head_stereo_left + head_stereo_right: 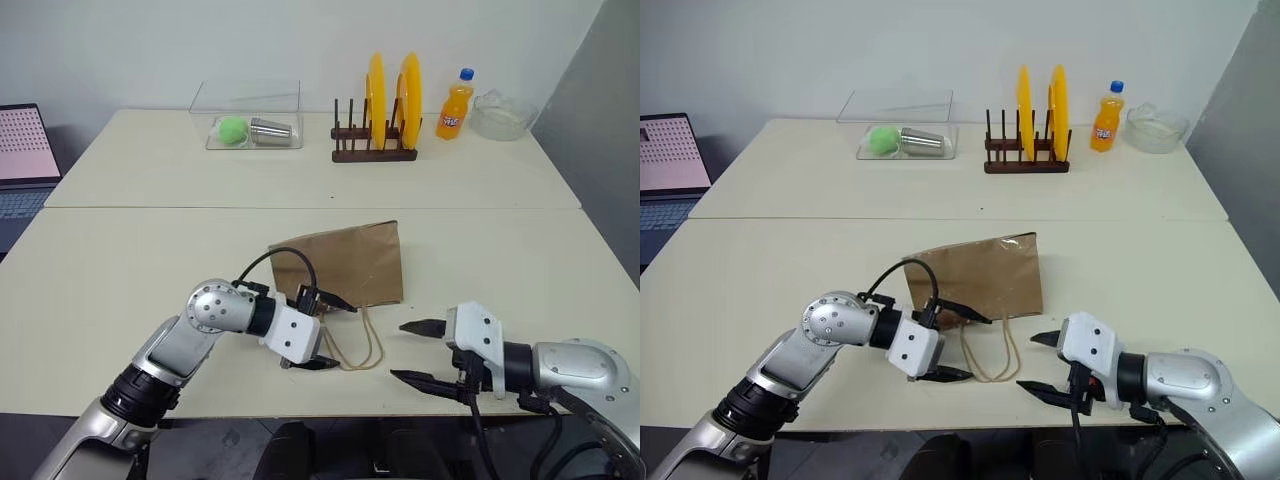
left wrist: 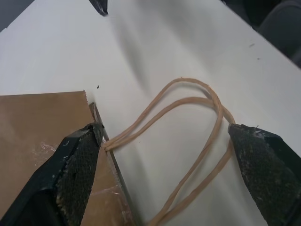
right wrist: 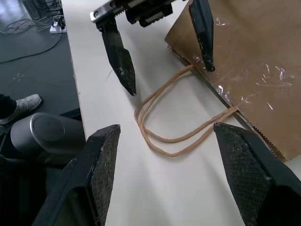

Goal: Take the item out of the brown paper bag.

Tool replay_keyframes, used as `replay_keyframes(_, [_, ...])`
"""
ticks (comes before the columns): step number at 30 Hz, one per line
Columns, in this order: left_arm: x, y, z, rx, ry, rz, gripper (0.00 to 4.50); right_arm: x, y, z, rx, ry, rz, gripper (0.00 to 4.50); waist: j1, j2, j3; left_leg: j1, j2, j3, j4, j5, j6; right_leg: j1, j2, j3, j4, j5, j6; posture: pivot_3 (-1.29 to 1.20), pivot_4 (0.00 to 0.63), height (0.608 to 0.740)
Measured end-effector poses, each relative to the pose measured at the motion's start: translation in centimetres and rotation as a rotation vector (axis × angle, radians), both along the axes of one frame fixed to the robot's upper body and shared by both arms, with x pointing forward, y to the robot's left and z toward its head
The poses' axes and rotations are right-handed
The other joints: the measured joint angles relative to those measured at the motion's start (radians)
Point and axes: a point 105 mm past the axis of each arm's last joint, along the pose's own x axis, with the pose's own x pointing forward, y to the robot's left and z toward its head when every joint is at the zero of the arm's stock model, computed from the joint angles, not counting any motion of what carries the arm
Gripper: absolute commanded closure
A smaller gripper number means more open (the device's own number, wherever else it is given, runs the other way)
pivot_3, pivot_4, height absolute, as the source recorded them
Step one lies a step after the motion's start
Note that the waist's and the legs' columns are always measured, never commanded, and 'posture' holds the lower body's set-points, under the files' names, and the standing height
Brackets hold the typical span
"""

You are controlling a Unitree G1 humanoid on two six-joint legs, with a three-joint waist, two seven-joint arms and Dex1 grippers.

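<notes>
A: Where's our brown paper bag (image 1: 345, 265)?
B: Flat on the table (image 1: 120, 260), handles (image 1: 362, 345) toward six o'clock

A: And our grippers?
B: Left gripper (image 1: 322, 330) spread wide, one finger on the bag's mouth, one beside the handles. Right gripper (image 1: 420, 352) at four o'clock of the bag, spread, holding nothing

Creased matt kraft paper is being shown by the brown paper bag (image 1: 345, 262) — with glossy clear tape patches and thin tan cord handles (image 3: 174, 127). Rough, textured black pads (image 2: 77, 172) are being seen on the fingers — the table (image 1: 150, 260) is looking smooth and matt.
</notes>
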Motion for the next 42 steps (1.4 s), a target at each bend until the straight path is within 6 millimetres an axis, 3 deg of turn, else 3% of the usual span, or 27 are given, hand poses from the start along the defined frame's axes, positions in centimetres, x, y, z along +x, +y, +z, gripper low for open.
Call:
replay_keyframes(8, [0.7,-0.4,-1.7,0.041,-0.041,-0.048,0.00,-0.7,-0.3,0.1,-0.001,0.032,-0.018,1.19,0.000,0.000,0.000,0.000,0.000,0.000,0.000,0.000,0.000,0.001,0.000,0.000,0.000,0.000,0.000,0.00,0.150,0.740])
replay_keyframes(21, [1.2,-1.6,-2.1,0.016,-0.090,-0.095,0.00,-0.8,-0.4,0.5,0.015,0.047,-0.045,1.19,0.001,0.000,-0.001,0.004,0.000,-0.003,0.000,0.000,0.000,0.008,0.000,-0.003,-0.004,0.001,0.001,0.00,0.150,0.740])
replay_keyframes(26, [1.2,-1.7,-2.6,0.014,-0.073,-0.089,1.06,-0.7,-0.5,0.5,0.008,0.046,-0.055,1.15,0.002,0.002,-0.003,0.004,0.000,-0.005,0.000,0.000,0.000,0.011,0.000,-0.005,-0.009,0.003,0.005,0.00,0.150,0.740])
replay_keyframes(36, [1.4,-1.3,-3.4,0.040,-0.047,-0.070,4.28,-0.7,-0.4,0.6,0.005,0.043,-0.044,1.15,0.001,0.002,-0.003,0.004,0.000,-0.005,0.000,-0.001,0.001,0.011,0.000,-0.004,-0.011,0.003,0.005,0.00,0.150,0.740])
replay_keyframes(37, [1.4,-1.4,-3.4,0.038,-0.043,-0.067,4.48,-0.8,-0.3,0.5,-0.001,0.042,-0.035,1.15,0.001,0.002,-0.003,0.003,0.000,-0.005,0.000,-0.001,0.001,0.011,0.000,-0.004,-0.011,0.003,0.005,0.00,0.150,0.740])
replay_keyframes(40, [1.6,-1.6,-3.1,0.008,-0.011,-0.036,4.48,-1.0,-0.1,0.2,-0.037,0.035,-0.002,1.15,0.001,0.002,-0.003,0.003,0.000,-0.005,0.000,-0.001,0.002,0.011,0.000,-0.005,-0.011,0.003,0.005,0.00,0.150,0.740])
replay_keyframes(42, [2.3,-2.4,-1.7,-0.089,0.005,0.024,4.48,-1.3,-0.2,-0.5,-0.108,0.008,0.035,1.15,0.001,0.002,-0.003,0.003,0.000,-0.005,0.000,-0.001,0.002,0.010,0.000,-0.005,-0.012,0.003,0.005,0.00,0.150,0.740])
